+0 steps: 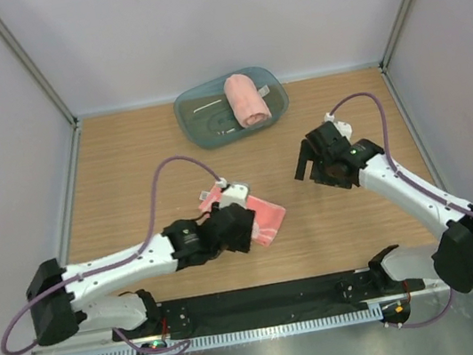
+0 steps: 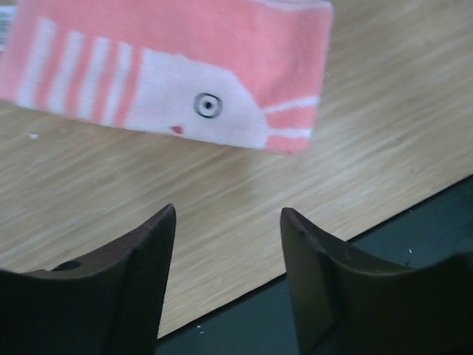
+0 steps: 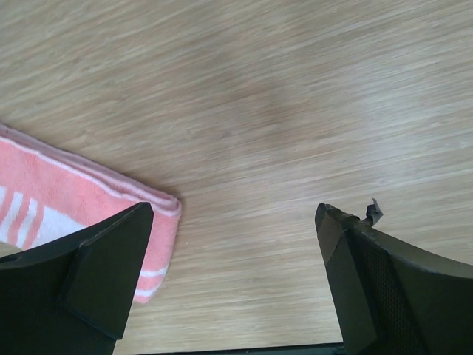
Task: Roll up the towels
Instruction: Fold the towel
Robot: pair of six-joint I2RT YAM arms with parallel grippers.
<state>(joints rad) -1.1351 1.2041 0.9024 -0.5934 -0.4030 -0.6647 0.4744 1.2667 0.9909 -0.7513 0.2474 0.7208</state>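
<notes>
**One towel rolled, one to go.**
The rolled towel (image 1: 247, 99) lies in the tub (image 1: 197, 125) at upper centre of the top view. The second towel (image 1: 268, 219) lies unrolled on the table (image 1: 142, 147) just below centre, print up. The left gripper (image 2: 228, 214) hovers at its edge, fingers apart and empty. The right gripper (image 3: 235, 211), right of centre, is spread wide, holding nothing. I judge the job about half done.
</notes>
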